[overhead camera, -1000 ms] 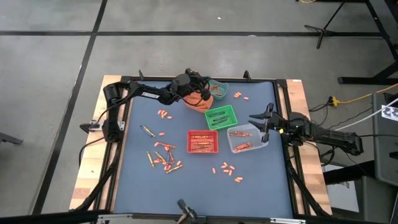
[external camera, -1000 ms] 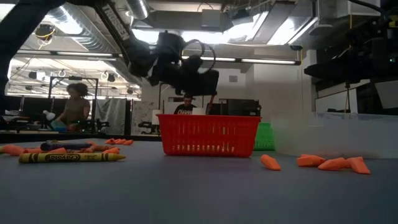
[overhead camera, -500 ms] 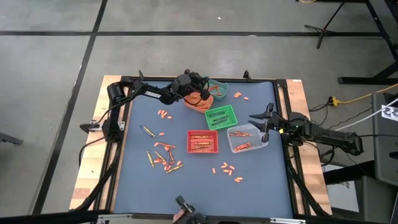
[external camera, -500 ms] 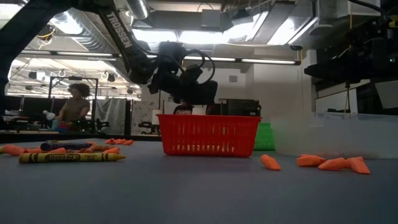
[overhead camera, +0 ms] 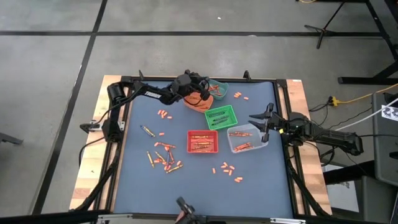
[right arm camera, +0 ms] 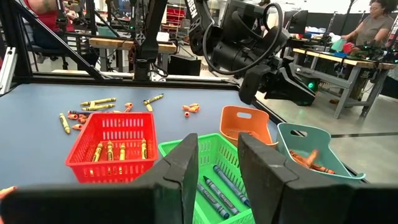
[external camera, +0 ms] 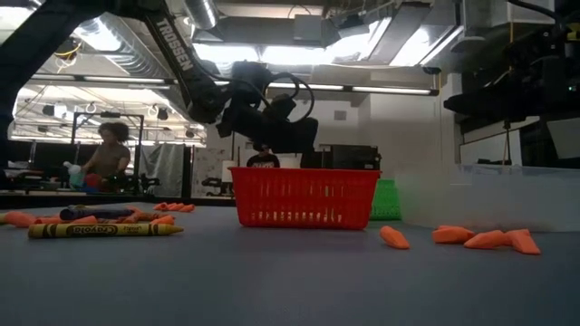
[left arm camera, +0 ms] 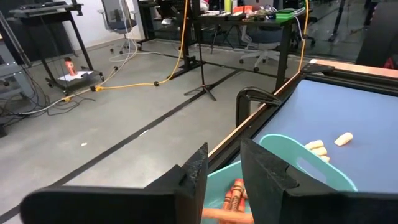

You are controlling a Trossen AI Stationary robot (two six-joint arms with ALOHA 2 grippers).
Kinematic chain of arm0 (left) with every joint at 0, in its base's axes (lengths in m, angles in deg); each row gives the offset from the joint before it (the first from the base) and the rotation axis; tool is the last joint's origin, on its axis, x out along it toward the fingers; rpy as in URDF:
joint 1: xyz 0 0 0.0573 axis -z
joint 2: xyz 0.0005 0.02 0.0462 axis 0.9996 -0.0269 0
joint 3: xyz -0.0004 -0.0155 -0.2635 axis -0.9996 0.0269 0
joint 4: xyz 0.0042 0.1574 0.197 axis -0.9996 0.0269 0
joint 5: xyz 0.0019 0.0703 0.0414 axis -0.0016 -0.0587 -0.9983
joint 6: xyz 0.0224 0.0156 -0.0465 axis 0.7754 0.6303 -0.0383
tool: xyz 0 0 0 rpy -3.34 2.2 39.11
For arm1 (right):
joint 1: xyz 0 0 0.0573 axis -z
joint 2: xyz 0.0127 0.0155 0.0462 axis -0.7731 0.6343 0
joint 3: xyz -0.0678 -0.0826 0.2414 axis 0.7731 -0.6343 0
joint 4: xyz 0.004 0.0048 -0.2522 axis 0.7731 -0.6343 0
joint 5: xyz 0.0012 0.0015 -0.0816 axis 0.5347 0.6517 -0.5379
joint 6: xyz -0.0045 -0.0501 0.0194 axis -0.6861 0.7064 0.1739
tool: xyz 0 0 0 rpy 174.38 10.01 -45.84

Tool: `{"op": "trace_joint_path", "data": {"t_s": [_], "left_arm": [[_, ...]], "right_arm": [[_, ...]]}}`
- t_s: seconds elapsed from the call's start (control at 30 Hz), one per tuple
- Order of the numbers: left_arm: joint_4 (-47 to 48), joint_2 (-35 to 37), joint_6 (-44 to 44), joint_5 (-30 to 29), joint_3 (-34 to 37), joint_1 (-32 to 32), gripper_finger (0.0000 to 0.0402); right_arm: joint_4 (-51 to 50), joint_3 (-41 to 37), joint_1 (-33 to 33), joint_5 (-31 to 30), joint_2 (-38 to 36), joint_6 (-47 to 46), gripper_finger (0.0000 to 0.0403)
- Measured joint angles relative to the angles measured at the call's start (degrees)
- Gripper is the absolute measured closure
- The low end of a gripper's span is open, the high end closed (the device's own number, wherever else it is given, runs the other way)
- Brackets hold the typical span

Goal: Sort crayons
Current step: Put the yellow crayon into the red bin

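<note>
Hovering my left tool (overhead camera: 200, 93) over the teal bin (overhead camera: 219, 88) and orange bin (overhead camera: 198, 103) at the far edge of the bench (overhead camera: 261, 186), I have its fingers spread apart with nothing between them; in my left wrist view an orange-red crayon (left arm camera: 234, 190) lies in the teal bin just below the fingertips. My right tool (overhead camera: 260, 121) waits at the bench's right side, beside the clear bin (overhead camera: 247, 139), its fingers parted and empty. The crayons (overhead camera: 163, 158) are scattered widely: a loose cluster of long sticks lies on the left part of the dark blue mat, short orange stubs (overhead camera: 227, 170) sit near the front, and others already rest in the red mesh basket (overhead camera: 203, 142), the green mesh basket (overhead camera: 221, 116) and the clear bin. I judge these sticks light, stiff and waxy, likely to roll on their round sides and to snap if squeezed hard, so a gentle pinch across the paper-wrapped middle should serve best; the stubs offer little length and would need a centred grip. Both baskets are rigid plastic lattice, while the teal and orange bins look smooth-walled with handle slots. A person (external camera: 107, 156) stands in the room well behind the bench.
</note>
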Motion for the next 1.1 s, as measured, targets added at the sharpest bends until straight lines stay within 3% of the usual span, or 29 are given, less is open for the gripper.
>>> {"op": "trace_joint_path", "data": {"t_s": [0.2,0.37,0.63,0.8,0.93,1.1], "left_arm": [[0.74,1.60,0.29,0.05,0.02,0.55,0.0321],[9.95,9.03,-0.09,0.01,0.02,1.11,0.0321],[44.75,25.56,-6.90,2.28,0.00,3.46,0.0321],[65.87,33.46,-19.22,3.75,-0.02,5.91,0.0321],[83.82,37.08,-24.42,7.23,-0.02,7.79,0.0320],[101.99,37.03,-24.83,9.28,0.32,12.09,0.0320]], "right_arm": [[0.00,-0.01,-0.02,-0.01,0.00,0.00,0.0290],[0.00,-0.01,-0.02,-0.02,0.00,0.02,0.0290],[0.00,-0.01,-0.02,-0.02,-0.02,0.01,0.0290],[0.00,-0.01,-0.02,-0.02,-0.02,0.01,0.0290],[0.00,-0.01,-0.02,-0.02,-0.02,0.02,0.0290],[0.00,-0.01,-0.02,-0.02,-0.02,0.02,0.0290]]}}
